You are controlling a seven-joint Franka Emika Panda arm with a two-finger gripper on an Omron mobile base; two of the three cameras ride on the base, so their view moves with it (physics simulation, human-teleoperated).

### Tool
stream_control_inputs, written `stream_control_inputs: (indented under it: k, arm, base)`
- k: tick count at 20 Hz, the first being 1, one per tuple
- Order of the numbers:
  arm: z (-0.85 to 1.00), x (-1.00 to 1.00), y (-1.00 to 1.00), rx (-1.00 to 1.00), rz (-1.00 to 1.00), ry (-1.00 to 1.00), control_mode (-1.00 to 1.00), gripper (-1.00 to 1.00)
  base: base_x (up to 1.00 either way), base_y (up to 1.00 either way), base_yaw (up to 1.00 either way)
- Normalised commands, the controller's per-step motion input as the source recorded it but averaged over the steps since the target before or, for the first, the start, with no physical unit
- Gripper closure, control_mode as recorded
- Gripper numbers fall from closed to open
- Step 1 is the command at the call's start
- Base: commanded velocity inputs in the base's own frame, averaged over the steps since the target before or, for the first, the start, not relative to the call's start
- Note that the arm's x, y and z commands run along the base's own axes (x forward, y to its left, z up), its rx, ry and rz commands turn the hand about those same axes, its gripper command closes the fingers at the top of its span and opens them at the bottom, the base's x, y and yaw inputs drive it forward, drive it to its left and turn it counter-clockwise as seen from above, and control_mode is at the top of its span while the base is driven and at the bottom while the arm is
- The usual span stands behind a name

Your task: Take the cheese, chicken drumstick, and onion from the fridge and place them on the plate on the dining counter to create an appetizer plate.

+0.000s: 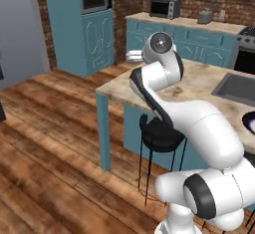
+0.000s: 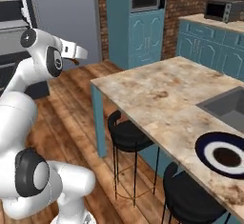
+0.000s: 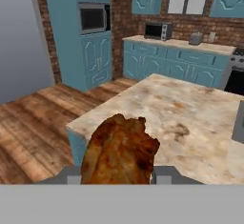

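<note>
A brown-orange roasted chicken drumstick (image 3: pixel 119 149) sits clamped between the jaws of the two-finger gripper (image 3: pixel 116 173) (its fingertips mostly hidden behind the meat). Ahead of the jaws lies the beige marbled stone dining counter (image 3: pixel 190 118). Further along it rests the round dark-blue plate (image 2: pixel 224 155), well apart.

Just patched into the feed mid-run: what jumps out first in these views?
The drumstick dominates the hand view, big and brown between the fingers, held above the floor, short of the dining counter. In the right base view the plate sits bare on that counter by the sink, with two black stools tucked below the edge.
</note>
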Motion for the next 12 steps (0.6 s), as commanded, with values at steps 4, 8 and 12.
stream_control_inputs:
  k: [4,8,12]
  arm:
    - [0.0,0.0,0.0,0.0,0.0,0.0,1.0,1.0]
    - [0.0,0.0,0.0,0.0,0.0,0.0,1.0,1.0]
    - [0.0,0.0,0.0,0.0,0.0,0.0,1.0,1.0]
  base:
    - [-0.99,-0.29,-0.41]
    - [-0.54,-0.47,-0.4]
    - [-0.03,-0.26,-0.42]
